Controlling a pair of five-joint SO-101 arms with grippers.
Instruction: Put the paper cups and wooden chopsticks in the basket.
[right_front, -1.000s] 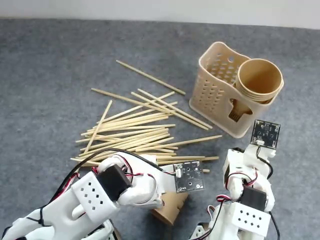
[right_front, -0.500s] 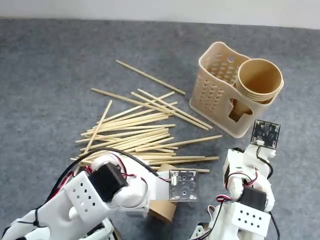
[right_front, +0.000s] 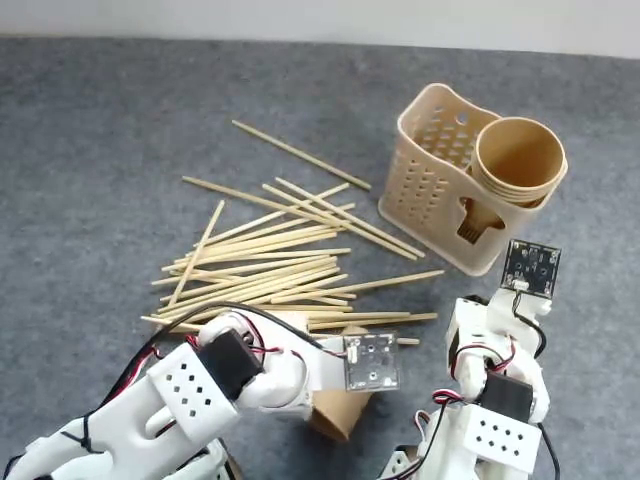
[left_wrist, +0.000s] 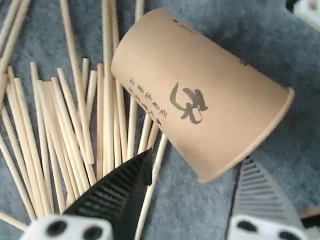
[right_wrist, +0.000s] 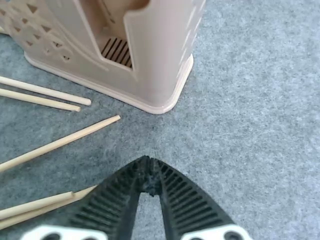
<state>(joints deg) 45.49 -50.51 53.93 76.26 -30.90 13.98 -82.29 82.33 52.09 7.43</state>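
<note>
Paper cup (left_wrist: 200, 100) lies sideways, its rim inside the spread left gripper (left_wrist: 197, 167).

Yr left gripper (left_wrist: 197, 159) swung off toward the table's near edge 0.5 s ago; now it's back approx where it was 1 s ago. Paper cup (right_front: 338, 415) under it shifted w/ it & came back too.

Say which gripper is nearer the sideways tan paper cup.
Left. The left gripper straddles the tan paper cup; the right gripper is shut by the beige plastic basket.
</note>
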